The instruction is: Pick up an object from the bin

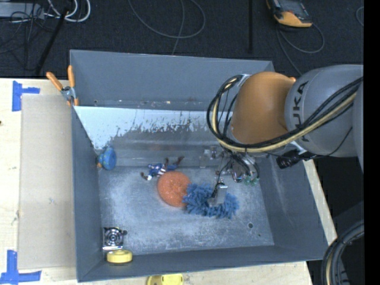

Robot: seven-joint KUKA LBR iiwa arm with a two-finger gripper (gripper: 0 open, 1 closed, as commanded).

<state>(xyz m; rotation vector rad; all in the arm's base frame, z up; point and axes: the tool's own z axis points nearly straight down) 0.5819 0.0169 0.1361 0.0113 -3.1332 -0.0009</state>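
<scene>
On the right-centre floor of the grey bin (148,227), the gripper (220,189) hangs low over a shaggy blue cloth (208,207), its tip at the cloth's upper edge. Whether it is spread or closed cannot be told. An orange round sponge (172,189) touches the cloth's left side, with a small blue-and-white piece (155,171) just behind.

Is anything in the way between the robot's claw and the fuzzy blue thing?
Nothing visible. The gripper hangs right over the fuzzy blue thing; the orange ball lies beside it, not between them.
</scene>
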